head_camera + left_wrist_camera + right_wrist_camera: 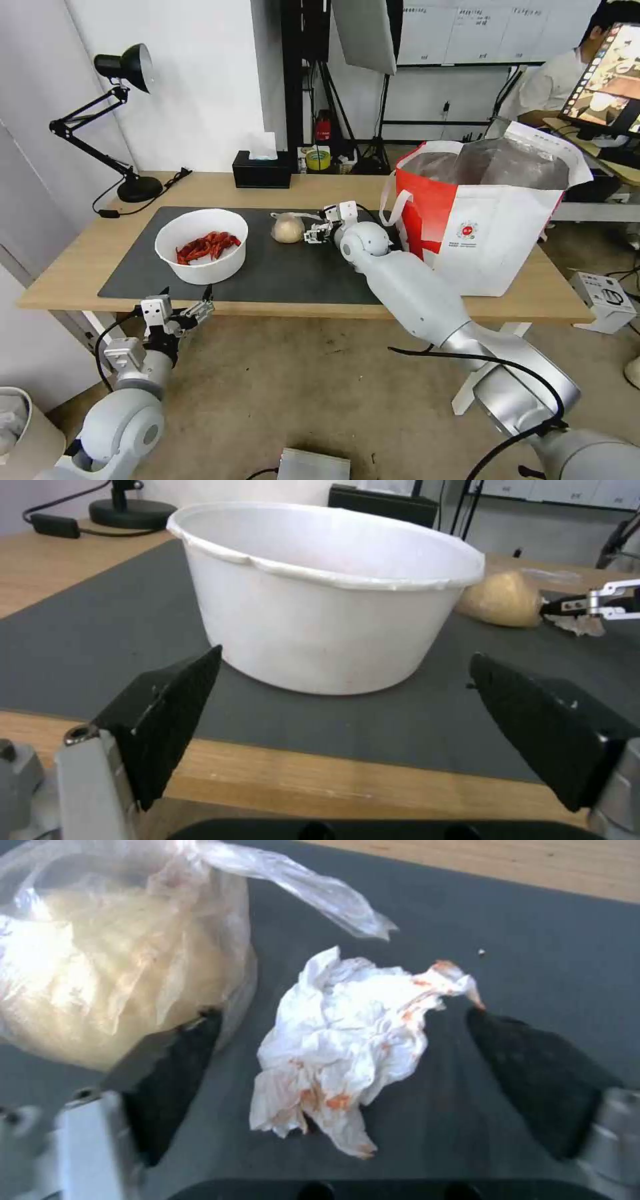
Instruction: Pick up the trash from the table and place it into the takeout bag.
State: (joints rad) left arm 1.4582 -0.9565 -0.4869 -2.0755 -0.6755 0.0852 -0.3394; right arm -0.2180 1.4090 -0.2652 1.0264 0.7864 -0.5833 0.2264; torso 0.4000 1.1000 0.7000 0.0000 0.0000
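Nearest, the left gripper (pixel 189 301) hangs just above the table's (pixel 67 267) near edge, fingers apart, facing the white bowl (pixel 201 245), which holds red crayfish shells. On the dark mat (pixel 293 270) the right gripper (pixel 340 1040) sits with fingers spread around a stained, crumpled tissue (pixel 347 1040), just beside a knotted bag (pixel 288 228) holding what looks like a beige lump. Right of these, the takeout bag (pixel 487 220) stands open.

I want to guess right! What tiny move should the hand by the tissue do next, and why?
Probably close the right gripper. Its open fingers sit on either side of the crumpled tissue on the mat, so squeezing should catch it without grabbing the bag beside it.
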